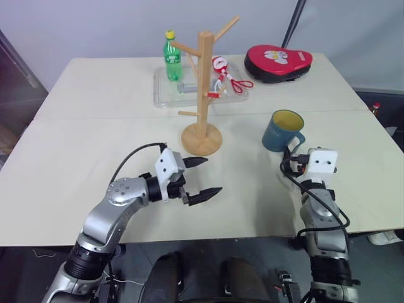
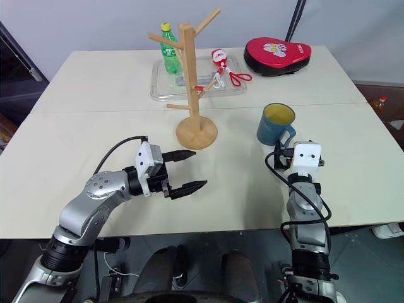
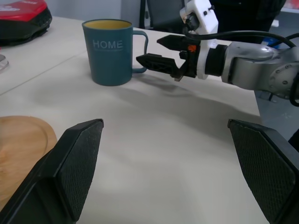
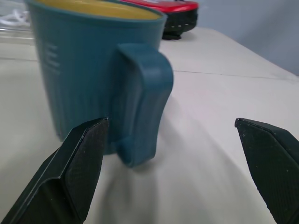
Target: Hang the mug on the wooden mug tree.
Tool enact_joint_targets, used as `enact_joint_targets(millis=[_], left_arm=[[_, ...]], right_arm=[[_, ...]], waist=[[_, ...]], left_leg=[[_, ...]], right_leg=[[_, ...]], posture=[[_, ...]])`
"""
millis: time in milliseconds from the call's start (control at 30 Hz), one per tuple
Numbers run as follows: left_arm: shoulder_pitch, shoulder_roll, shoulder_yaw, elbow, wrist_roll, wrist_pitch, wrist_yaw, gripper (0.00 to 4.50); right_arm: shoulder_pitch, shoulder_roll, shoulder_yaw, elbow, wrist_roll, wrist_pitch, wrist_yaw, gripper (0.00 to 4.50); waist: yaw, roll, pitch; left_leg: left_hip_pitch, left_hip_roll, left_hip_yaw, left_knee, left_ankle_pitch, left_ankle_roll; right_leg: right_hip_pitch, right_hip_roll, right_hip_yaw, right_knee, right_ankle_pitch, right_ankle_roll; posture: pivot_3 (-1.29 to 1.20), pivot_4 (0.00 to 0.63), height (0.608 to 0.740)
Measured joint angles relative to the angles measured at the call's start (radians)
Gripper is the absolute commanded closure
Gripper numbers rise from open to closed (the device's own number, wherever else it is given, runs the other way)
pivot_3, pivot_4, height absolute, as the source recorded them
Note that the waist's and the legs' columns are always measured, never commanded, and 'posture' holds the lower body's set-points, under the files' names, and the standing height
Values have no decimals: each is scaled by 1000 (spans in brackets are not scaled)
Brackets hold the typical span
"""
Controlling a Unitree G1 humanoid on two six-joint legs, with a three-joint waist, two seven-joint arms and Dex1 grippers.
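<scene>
The dark teal mug (image 1: 283,130) with a yellow inside stands upright on the table right of centre, its handle (image 4: 145,107) turned toward my right arm. My right gripper (image 3: 148,50) is open and level, its fingertips right at the handle, which lies just ahead of them and nearer one finger (image 4: 84,158). The wooden mug tree (image 1: 203,82) stands on its round base (image 1: 201,137) at mid-table, left of the mug. My left gripper (image 1: 211,175) is open and empty, pointing right, just in front of that base.
Behind the tree a clear tray (image 1: 164,95) holds a green bottle (image 1: 172,57) and red-and-white items (image 1: 224,76). A red and black pad (image 1: 278,62) lies at the back right. The table's front edge (image 1: 252,235) runs close to my arms.
</scene>
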Motion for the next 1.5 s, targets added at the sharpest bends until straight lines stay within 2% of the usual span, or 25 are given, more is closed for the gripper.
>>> enact_joint_targets(millis=[533, 633, 867, 1167, 1367, 1500], left_arm=[[-3, -10, 13, -22, -4, 3, 23, 0], [-3, -13, 13, -23, -4, 3, 25, 0], [-4, -14, 13, -23, -4, 3, 32, 0], [-3, -12, 22, -23, -3, 2, 41, 0], [2, 54, 132, 46, -1, -34, 33, 0], [8, 94, 175, 97, 0, -70, 11, 0]], right_arm=[[-91, 19, 0, 80, -19, 64, -85, 48], [-112, 23, -1, 102, -17, 71, -95, 948], [-125, 41, 6, 109, 0, 74, -84, 4463], [-118, 25, 62, 82, 1, 74, -15, 4463], [-71, -251, 292, -181, -148, 5, 275, 4463], [-124, -300, 337, -311, -146, 66, 400, 4463]], waist=[[-1, 0, 0], [-1, 0, 0], [-1, 0, 0], [-2, 0, 0], [-3, 1, 1], [0, 1, 2]], left_leg=[[0, 0, 0, 0, 0, 0], [0, 0, 0, 0, 0, 0], [0, 0, 0, 0, 0, 0], [0, 0, 0, 0, 0, 0], [0, 1, 0, 0, 0, 0], [0, 1, 0, 0, 0, 0]], right_leg=[[0, 1, 0, 0, 0, 0], [0, 1, 0, 0, 0, 0], [0, 1, 0, 1, 0, 0], [-1, 1, 0, 1, 0, 0], [-1, 2, 0, 1, 0, 0], [-1, 1, 0, 0, 0, 0]], posture=[[0, 150, 736], [0, 150, 736], [0, 150, 736], [0, 150, 736], [0, 150, 736], [0, 150, 736]])
